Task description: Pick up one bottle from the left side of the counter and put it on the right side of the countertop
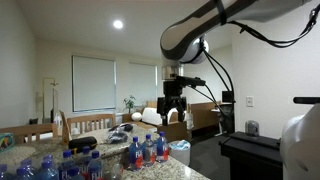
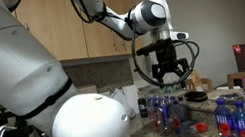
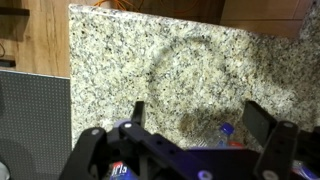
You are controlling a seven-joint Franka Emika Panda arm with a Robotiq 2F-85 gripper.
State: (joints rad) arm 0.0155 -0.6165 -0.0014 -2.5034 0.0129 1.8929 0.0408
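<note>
Gripper (image 2: 168, 74) jaws spread wide, touching nothing, above bottles (image 2: 167, 109).

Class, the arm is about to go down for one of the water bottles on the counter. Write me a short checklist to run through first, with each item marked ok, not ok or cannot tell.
1. Gripper open and empty: ok. Its fingers stand apart in the wrist view.
2. Gripper above the bottles and not touching them: ok.
3. One bottle centred between the fingers: cannot tell. Only parts of bottles show low in the wrist view.
4. Room around a bottle for the fingers: not ok. The bottles stand packed together.
5. Bare counter for setting down: ok.
</note>
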